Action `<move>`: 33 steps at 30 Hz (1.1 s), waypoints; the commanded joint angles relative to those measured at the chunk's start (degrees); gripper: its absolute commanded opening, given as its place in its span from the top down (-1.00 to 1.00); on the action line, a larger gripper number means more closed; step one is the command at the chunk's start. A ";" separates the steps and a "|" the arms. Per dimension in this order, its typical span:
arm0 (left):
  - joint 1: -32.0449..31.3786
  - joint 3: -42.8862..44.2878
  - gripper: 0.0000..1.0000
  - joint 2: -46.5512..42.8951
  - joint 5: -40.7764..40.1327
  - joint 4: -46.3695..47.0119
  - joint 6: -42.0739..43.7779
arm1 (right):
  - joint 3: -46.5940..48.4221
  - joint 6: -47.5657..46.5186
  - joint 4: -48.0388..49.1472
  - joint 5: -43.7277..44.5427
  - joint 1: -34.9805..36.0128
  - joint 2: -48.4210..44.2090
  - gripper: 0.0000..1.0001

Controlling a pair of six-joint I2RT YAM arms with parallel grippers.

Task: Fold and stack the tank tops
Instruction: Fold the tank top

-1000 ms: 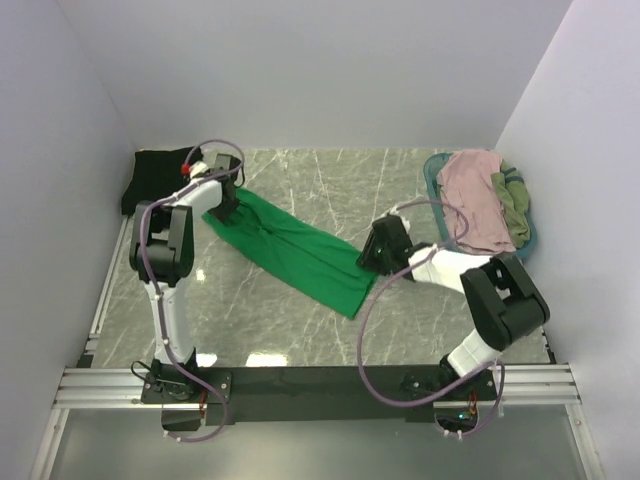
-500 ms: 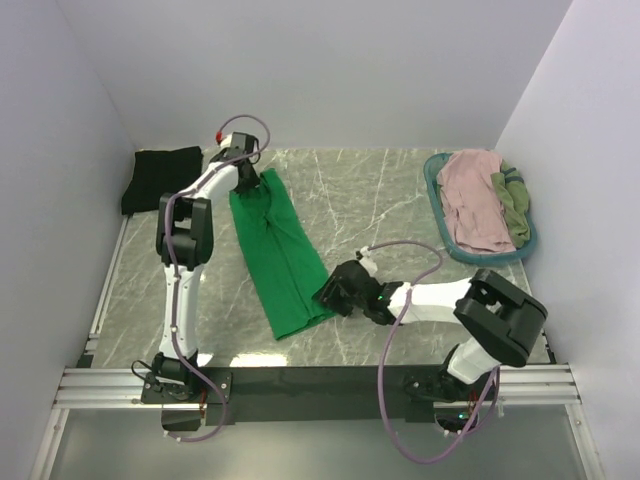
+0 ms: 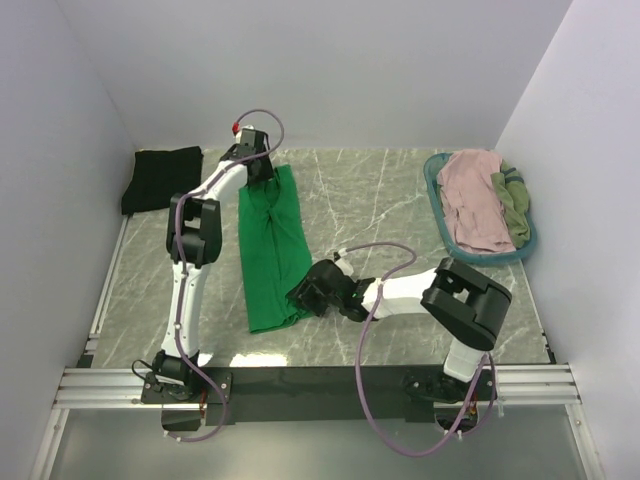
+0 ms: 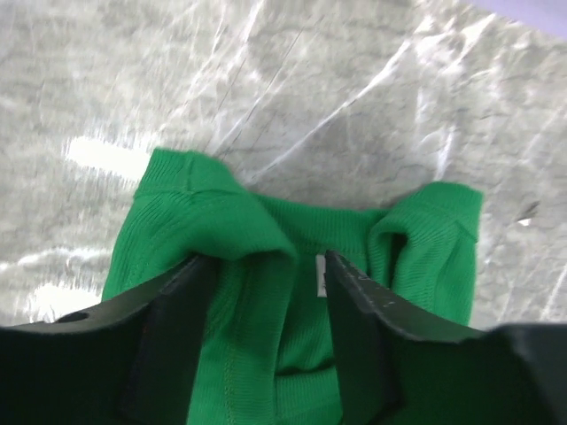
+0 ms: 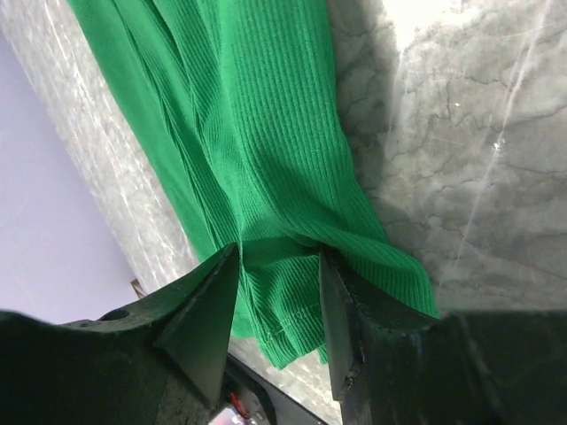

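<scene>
Two sets of jaws, the left arm's (image 3: pixel 215 186) at the straps and the right arm's (image 3: pixel 400 293) at the hem, stand parted astride the green tank top (image 3: pixel 268 250), a lengthwise-folded strip on the table (image 3: pixel 380 200). Withdrawing straight upward should leave the fold undisturbed.

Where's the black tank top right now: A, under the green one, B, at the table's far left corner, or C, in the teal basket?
B: the black tank top lies alone at the far left corner of the table, well apart from the green tank top.
</scene>
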 commanded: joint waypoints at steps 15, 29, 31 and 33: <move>2.56 -14.10 -0.28 -34.60 -3.67 -5.80 -13.77 | 3.93 -27.63 -19.14 8.82 -1.64 -18.95 -0.21; 3.35 -29.79 -0.41 -38.80 -2.34 -3.31 -13.14 | 2.87 -34.76 -17.74 3.28 -3.66 -11.76 -0.18; 3.35 -36.72 -0.38 -42.84 -4.53 -5.25 -17.19 | 3.05 -35.12 -17.66 2.66 -4.19 -9.83 -0.18; 3.43 -47.83 -0.39 -49.66 -5.68 -3.68 -20.89 | 2.53 -35.03 -16.95 1.61 -4.54 -9.03 -0.18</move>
